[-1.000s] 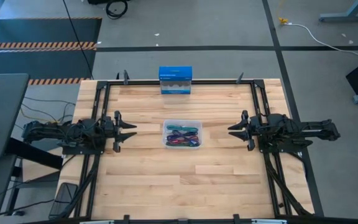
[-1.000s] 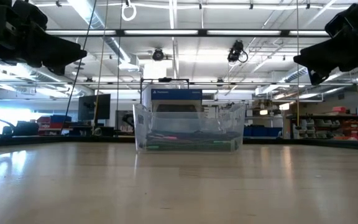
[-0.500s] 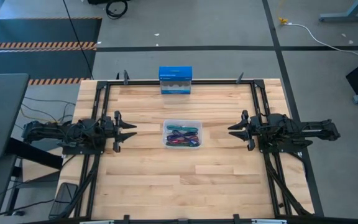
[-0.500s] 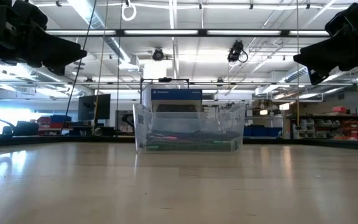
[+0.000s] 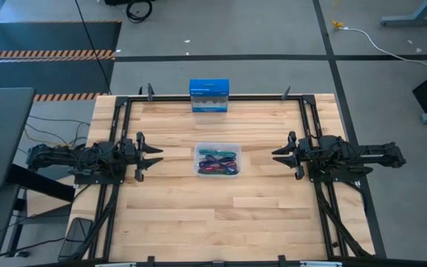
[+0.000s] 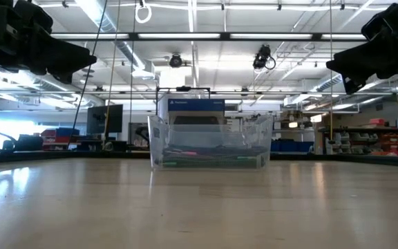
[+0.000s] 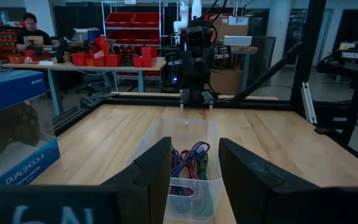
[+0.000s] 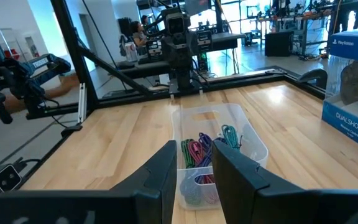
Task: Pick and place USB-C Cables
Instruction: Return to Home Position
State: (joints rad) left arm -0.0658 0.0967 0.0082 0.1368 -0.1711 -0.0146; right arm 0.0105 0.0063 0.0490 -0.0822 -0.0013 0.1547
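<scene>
Looking down on a wooden counter (image 5: pixel 169 222) filling the frame's middle. Finds the left end effector (image 5: pixel 158 157) at centre left and the right end effector (image 5: pixel 276 155) at centre right, each with fingers apart, gripping nothing. Shows a blue box (image 5: pixel 209 96) at upper centre and a clear tray (image 5: pixel 196 167) at dead centre, holding the USB-C cables (image 5: pixel 218 162) in a tangle of purple, magenta, teal and green.

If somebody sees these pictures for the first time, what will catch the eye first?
A clear plastic bin sits at the table's centre, filled with colourful USB-C cables: purple, magenta, teal, green. The left gripper and right gripper hang on either side of it, jaws open, facing it. A blue DualShock 4 box stands at the far edge.
</scene>
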